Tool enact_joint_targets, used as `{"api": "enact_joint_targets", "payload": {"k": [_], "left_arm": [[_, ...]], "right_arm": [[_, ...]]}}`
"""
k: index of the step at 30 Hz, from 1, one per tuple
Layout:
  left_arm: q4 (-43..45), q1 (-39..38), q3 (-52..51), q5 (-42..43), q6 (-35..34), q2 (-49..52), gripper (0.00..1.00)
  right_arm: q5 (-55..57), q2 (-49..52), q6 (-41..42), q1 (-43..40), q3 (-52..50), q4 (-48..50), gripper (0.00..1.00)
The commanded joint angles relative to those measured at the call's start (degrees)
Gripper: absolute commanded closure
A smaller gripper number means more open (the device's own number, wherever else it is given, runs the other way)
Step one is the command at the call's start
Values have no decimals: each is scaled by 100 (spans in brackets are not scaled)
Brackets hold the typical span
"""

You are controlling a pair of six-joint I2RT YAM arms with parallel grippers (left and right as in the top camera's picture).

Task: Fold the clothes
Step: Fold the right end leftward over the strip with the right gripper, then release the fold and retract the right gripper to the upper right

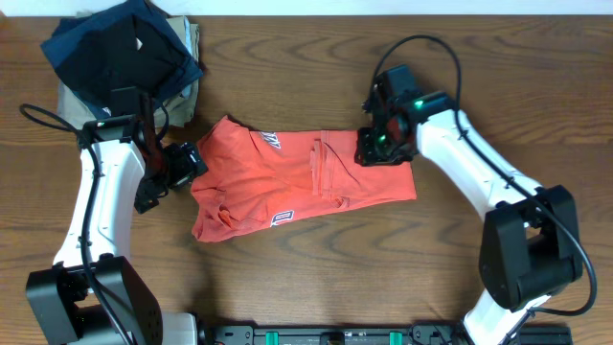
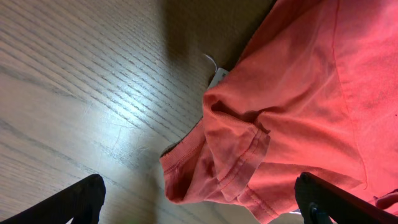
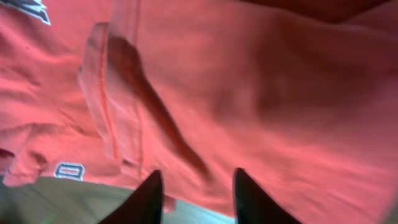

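Note:
The coral-red T-shirt (image 1: 297,182) lies crumpled and partly spread on the middle of the wooden table, with white lettering (image 1: 271,141) showing. My left gripper (image 1: 182,168) is at the shirt's left edge. In the left wrist view its fingers (image 2: 199,208) are wide open, with a bunched seam of the shirt (image 2: 249,149) and the small white label (image 2: 217,76) just ahead. My right gripper (image 1: 378,146) is over the shirt's upper right corner. In the right wrist view its fingers (image 3: 198,193) are apart above the red cloth (image 3: 249,93), holding nothing.
A pile of black and navy garments (image 1: 120,48) sits at the table's back left corner on a khaki-beige garment (image 1: 192,38), just behind my left arm. Bare wooden table (image 1: 316,278) lies in front of the shirt and to its right.

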Motion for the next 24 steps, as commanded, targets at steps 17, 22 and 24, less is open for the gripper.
{"api": "enact_joint_targets", "payload": {"k": [17,22,24], "left_arm": [[-33,-7,-70,-7,52,57,2],[13,-7,-74,-7,52,57,2],[20,-7,-74,-7,52,59,2]], "right_arm": [[-136,857,509,1040,-326,1412,62],[-2,179,420,817,11,879,10],[251,-140,413,662,131,632,1]]}}
